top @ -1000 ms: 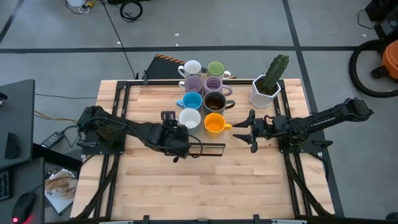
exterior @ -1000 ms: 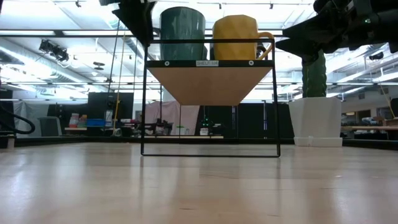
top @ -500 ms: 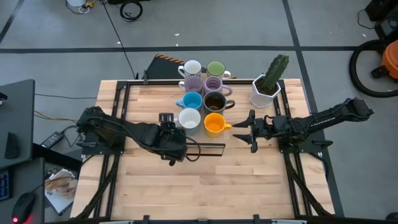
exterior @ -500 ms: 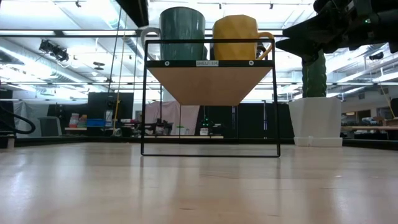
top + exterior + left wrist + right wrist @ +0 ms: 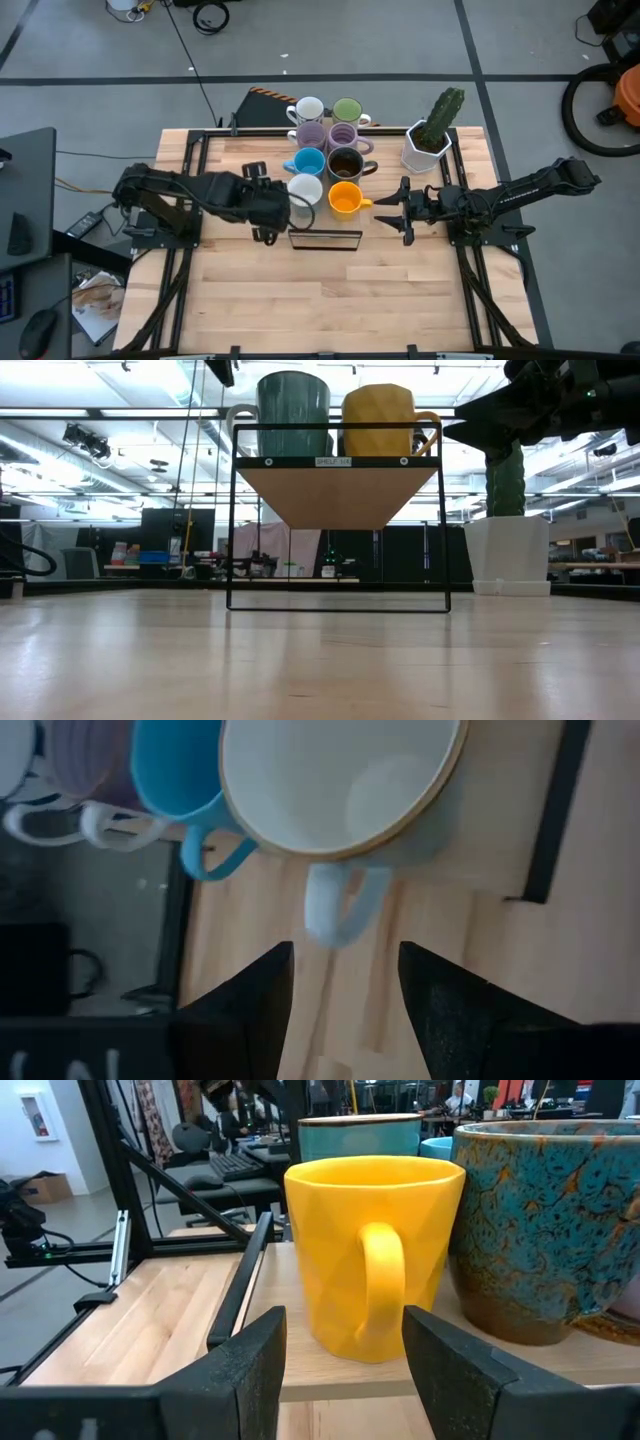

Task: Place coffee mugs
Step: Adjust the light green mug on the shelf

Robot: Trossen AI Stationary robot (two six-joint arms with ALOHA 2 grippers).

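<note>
Eight mugs stand in two rows on a raised wooden shelf (image 5: pixel 325 240) with a black wire frame. The near pair is a white mug (image 5: pixel 305 189) and an orange mug (image 5: pixel 344 197). Behind them stand blue (image 5: pixel 308 161), dark brown (image 5: pixel 345 162), two lilac (image 5: pixel 311 133) and, farthest, white and green (image 5: pixel 347 109). My left gripper (image 5: pixel 282 207) is open and empty just left of the white mug. In the left wrist view (image 5: pixel 340 982) its fingers stand short of the mug's handle (image 5: pixel 340 905). My right gripper (image 5: pixel 383 212) is open and empty right of the orange mug, facing its handle (image 5: pixel 380 1280).
A white hexagonal pot with a cactus (image 5: pixel 428 148) stands at the table's far right, behind my right arm. The shelf's frame legs (image 5: pixel 232 520) stand on the table. Bare tabletop (image 5: pixel 330 300) lies on the near side of the shelf.
My left gripper has drawn back from the near white mug toward the table's left and far side. In the low view it has gone up out of the picture and uncovered the mug's handle. The mug stays on the shelf. My right arm has kept still.
</note>
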